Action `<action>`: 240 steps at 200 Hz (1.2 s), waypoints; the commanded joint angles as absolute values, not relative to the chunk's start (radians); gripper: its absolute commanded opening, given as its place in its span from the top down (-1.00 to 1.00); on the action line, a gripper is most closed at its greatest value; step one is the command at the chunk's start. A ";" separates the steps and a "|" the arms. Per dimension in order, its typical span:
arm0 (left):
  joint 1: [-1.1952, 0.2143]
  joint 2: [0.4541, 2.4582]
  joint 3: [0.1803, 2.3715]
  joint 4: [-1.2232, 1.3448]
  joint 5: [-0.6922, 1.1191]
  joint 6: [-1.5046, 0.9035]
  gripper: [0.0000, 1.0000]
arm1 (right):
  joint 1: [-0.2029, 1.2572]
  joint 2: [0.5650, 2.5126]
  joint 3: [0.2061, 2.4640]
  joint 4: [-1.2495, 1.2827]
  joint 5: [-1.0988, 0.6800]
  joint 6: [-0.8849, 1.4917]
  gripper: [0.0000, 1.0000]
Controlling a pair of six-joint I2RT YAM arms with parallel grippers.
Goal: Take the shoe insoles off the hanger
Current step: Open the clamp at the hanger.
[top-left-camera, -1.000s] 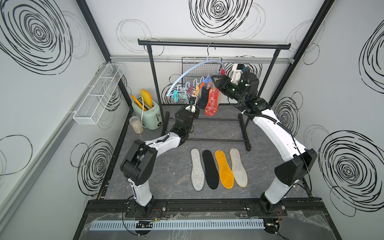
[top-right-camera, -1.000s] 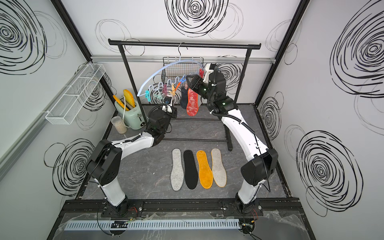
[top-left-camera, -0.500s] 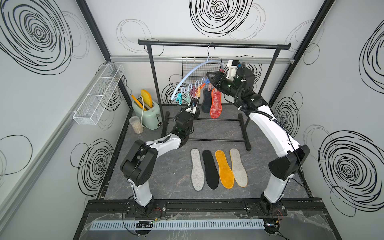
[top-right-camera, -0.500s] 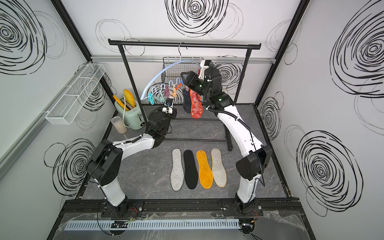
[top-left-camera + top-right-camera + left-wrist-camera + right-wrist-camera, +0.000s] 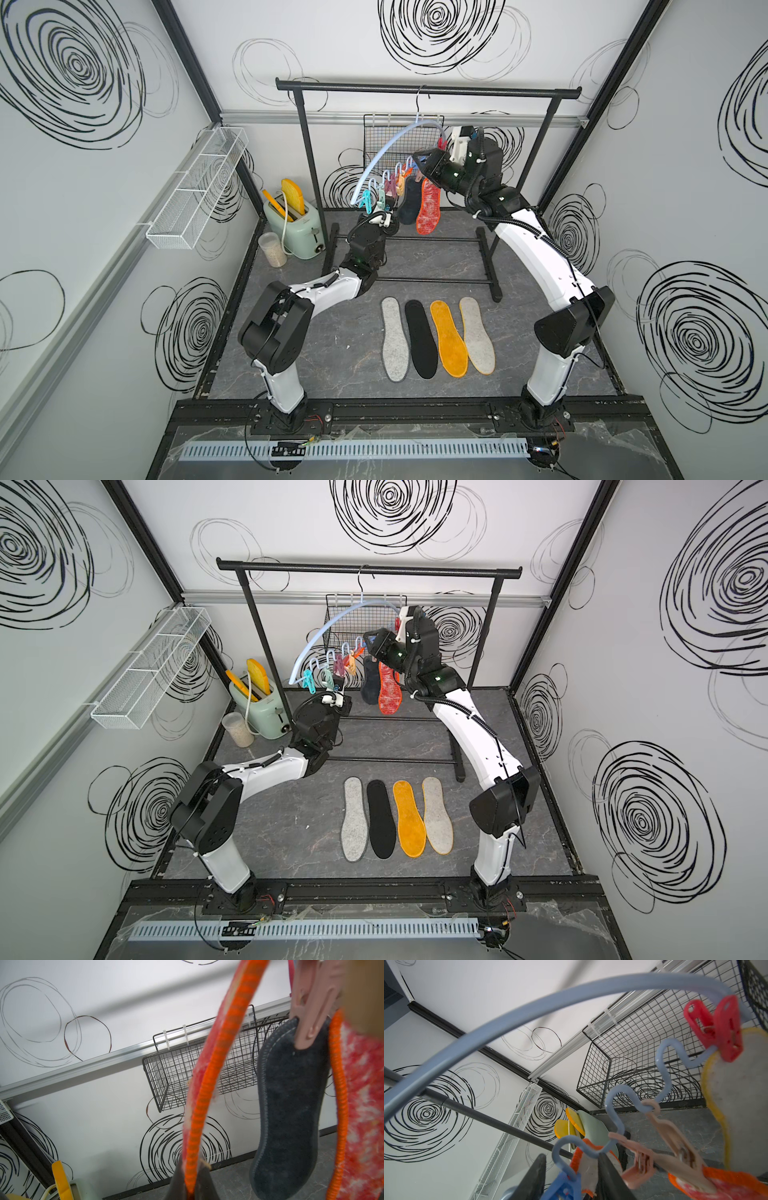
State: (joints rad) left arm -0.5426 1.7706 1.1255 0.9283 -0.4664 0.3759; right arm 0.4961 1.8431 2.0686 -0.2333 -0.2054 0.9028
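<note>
Four insoles (image 5: 436,338) lie side by side on the grey counter (image 5: 332,374) nearest you, off the hanger. Behind them your left end effector (image 5: 191,1180) is clamped together on the bottom of an orange-edged insole (image 5: 218,1043) hanging from the pale blue hanger (image 5: 386,152), beside a dark insole (image 5: 409,203) and a red-mottled insole (image 5: 428,208). Your right end effector (image 5: 571,1176), higher up, has its fingers apart on either side of a blue peg (image 5: 564,1186), and you cannot tell whether they press it. Farthest back stand the black rack (image 5: 415,88), a wire basket (image 5: 382,137) and swirl-marked walls (image 5: 291,41).
</note>
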 commanded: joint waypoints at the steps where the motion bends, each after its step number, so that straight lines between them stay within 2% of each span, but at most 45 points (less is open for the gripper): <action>1: -0.545 1.735 1.123 1.013 -0.487 0.401 1.00 | 0.497 1.833 2.107 -0.240 -0.202 0.934 0.16; 50: -0.546 1.736 1.123 1.011 -0.490 0.399 1.00 | 0.494 1.821 2.111 -0.251 -0.214 0.954 0.24; 97: -0.549 1.738 1.124 1.006 -0.491 0.399 1.00 | 0.498 1.820 2.110 -0.241 -0.211 0.958 0.46; 165: -0.554 1.737 1.115 0.999 -0.498 0.391 1.00 | 0.498 1.816 2.111 -0.230 -0.206 0.959 0.67; 240: -0.560 1.721 1.069 0.932 -0.543 0.306 1.00 | 0.490 1.812 2.113 -0.218 -0.205 0.952 0.72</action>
State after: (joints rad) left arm -0.5560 1.7645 1.0958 0.9344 -0.5007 0.3626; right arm 0.4950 1.8427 2.0815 -0.2382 -0.2062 0.9352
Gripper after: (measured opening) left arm 0.093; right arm 0.197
